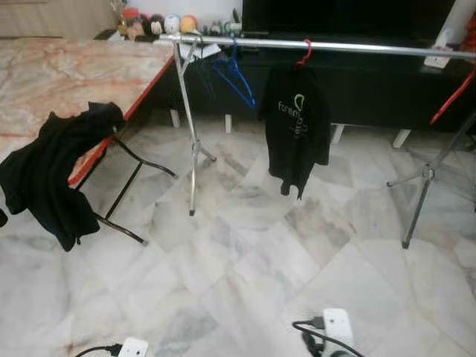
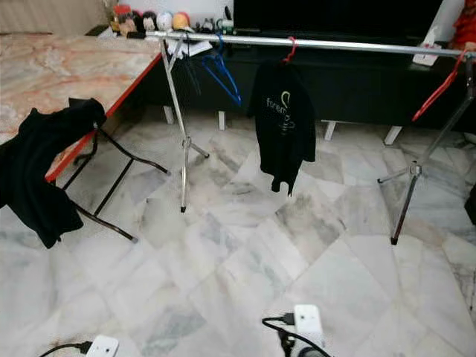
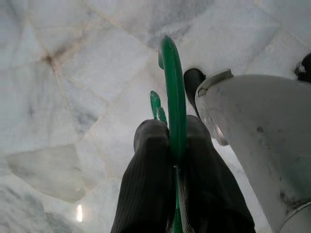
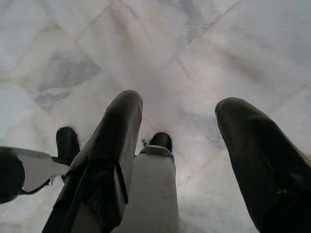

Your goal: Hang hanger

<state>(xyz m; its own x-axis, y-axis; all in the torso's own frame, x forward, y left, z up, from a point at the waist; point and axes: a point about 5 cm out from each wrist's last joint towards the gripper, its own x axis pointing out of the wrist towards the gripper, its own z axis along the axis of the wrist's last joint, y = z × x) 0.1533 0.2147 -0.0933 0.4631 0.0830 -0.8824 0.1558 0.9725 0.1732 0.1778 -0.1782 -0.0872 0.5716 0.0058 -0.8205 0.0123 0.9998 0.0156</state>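
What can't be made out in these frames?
- Green hanger: left wrist view, body hidden by the left claw shut on it.
- Shirt print: head views, too small to read.
- Rail: right end cut off by the frame edge.
- Red hanger: right eye view, hook blends with the stand.
- Right claw: open over floor, target unseen.

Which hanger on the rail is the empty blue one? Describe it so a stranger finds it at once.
Start at the silver clothes rail standing on the marble floor before the dark TV cabinet. Near its end by the marble-topped table, beside the upright pole, hangs the blue hanger. It carries nothing, unlike the red hanger next along, which holds a black T-shirt.
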